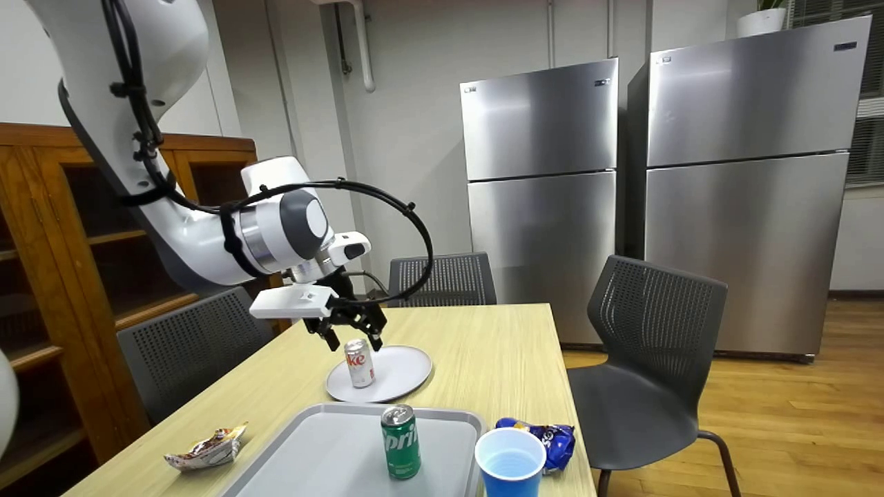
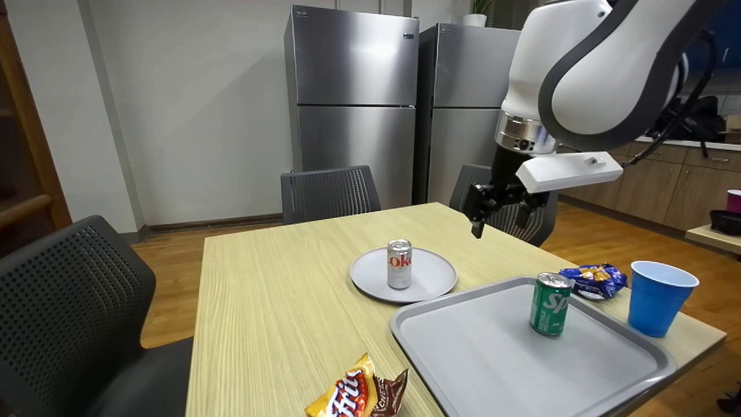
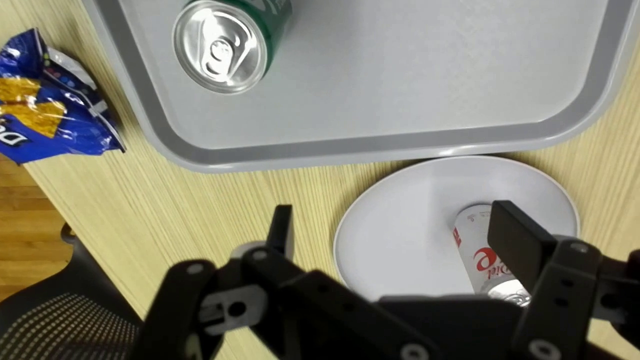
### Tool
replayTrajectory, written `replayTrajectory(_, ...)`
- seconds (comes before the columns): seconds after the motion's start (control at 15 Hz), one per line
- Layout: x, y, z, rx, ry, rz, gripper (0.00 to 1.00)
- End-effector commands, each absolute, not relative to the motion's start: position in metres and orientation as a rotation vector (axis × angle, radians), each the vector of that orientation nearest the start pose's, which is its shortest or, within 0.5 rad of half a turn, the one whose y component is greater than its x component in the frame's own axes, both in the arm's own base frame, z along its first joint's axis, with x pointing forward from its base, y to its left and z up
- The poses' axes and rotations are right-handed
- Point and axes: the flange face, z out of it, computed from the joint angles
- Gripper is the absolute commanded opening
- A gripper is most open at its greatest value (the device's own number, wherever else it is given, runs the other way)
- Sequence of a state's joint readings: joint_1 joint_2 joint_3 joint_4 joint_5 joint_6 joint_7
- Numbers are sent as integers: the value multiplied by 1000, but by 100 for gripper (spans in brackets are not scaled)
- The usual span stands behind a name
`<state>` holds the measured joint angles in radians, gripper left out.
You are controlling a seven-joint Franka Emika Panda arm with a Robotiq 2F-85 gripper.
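Observation:
My gripper [image 1: 354, 339] [image 2: 500, 225] [image 3: 391, 215] is open, with nothing between its fingers, above the table. It is nearest a silver Diet Coke can [image 1: 360, 366] [image 2: 399, 264] [image 3: 475, 245], which stands upright on a light grey plate [image 1: 402, 373] [image 2: 433, 278] [image 3: 390, 240]. In the wrist view one finger overlaps and partly hides the can; in an exterior view the fingers are clearly apart from it. A green Sprite can [image 1: 400, 442] [image 2: 550, 305] [image 3: 220, 47] stands upright on a grey tray [image 1: 318, 449] [image 2: 486, 359] [image 3: 425, 85] beside the plate.
A blue chip bag [image 1: 556, 442] [image 2: 599, 281] [image 3: 55, 110] and a blue cup [image 1: 511, 466] [image 2: 660, 301] stand beside the tray near the table edge. A Fritos bag [image 1: 207, 449] [image 2: 353, 391] lies on the opposite side. Dark chairs [image 1: 649, 345] [image 2: 330, 191] surround the table.

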<state>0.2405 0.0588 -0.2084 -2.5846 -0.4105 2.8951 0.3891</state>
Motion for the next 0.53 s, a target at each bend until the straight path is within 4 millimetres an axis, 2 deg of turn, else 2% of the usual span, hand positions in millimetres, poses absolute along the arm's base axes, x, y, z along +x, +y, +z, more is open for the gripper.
replayTrajectory(0.0, 483, 54, 264, -3196, -112, -500, 100)
replayTrajectory(0.47, 525, 66, 259, -3184, -159, -609, 100)
